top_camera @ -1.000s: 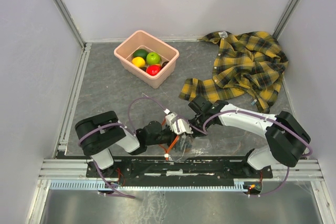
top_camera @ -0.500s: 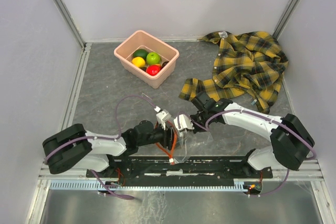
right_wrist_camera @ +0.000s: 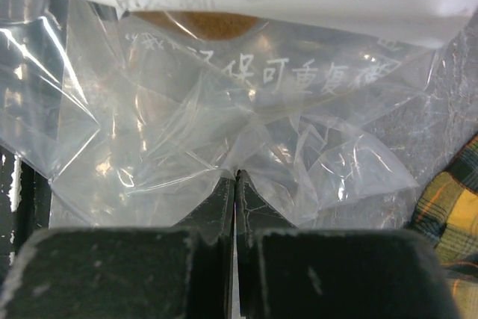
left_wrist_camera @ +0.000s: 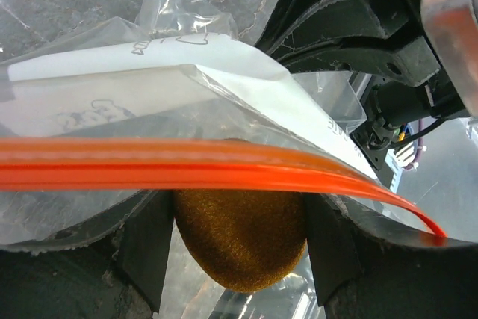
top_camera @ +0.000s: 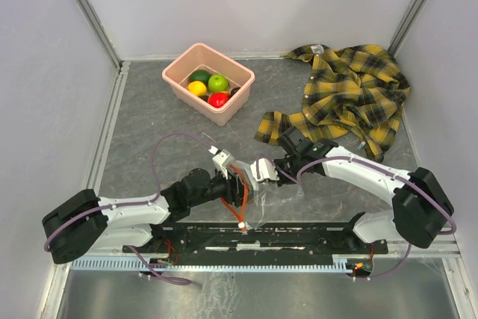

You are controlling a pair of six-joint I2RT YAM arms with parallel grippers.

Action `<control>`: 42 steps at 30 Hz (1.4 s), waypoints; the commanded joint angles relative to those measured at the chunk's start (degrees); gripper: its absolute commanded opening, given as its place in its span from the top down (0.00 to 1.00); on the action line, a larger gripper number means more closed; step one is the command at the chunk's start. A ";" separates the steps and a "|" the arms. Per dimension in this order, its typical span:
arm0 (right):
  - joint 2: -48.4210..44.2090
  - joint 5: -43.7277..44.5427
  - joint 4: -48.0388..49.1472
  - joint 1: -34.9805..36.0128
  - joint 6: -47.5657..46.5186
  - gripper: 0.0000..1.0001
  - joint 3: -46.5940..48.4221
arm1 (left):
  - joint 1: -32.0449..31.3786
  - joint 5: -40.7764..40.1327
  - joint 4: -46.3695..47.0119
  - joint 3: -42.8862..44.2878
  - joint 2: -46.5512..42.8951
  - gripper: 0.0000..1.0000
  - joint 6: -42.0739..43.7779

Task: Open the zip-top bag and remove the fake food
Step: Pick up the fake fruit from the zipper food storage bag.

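Note:
The zip-top bag lies crumpled between both grippers at the near middle of the table, its orange-red zip strip crossing the left wrist view. Just behind that strip, my left gripper is shut on a brown fake fruit, with a finger pressed against each side. My right gripper is shut on a fold of the clear bag, and the brown fruit shows through the plastic beyond it. More fake food, green, yellow and red, sits in the pink tub.
A yellow-and-black plaid shirt lies crumpled at the back right, its sleeve reaching close to the right arm. The pink tub stands at the back left of centre. Metal rails border the table's left side and near edge.
My left arm has stretched out low, its elbow swinging to the left, while its gripper stays at the bag's mouth. The right gripper keeps its pinch on the bag.

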 commanded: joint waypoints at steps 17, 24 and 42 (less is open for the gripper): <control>-5.07 -3.85 -1.28 -6.93 -0.95 0.98 1.61 | 8.83 4.10 -6.97 1.35 -11.03 0.63 -3.22; -5.18 -3.67 -1.68 -7.13 -1.82 0.98 1.40 | 10.10 4.13 -7.65 2.21 -12.38 0.64 -4.28; -5.80 -1.82 -1.20 -7.80 -2.10 0.98 0.99 | 15.29 7.50 -19.86 4.40 -18.41 0.65 -5.97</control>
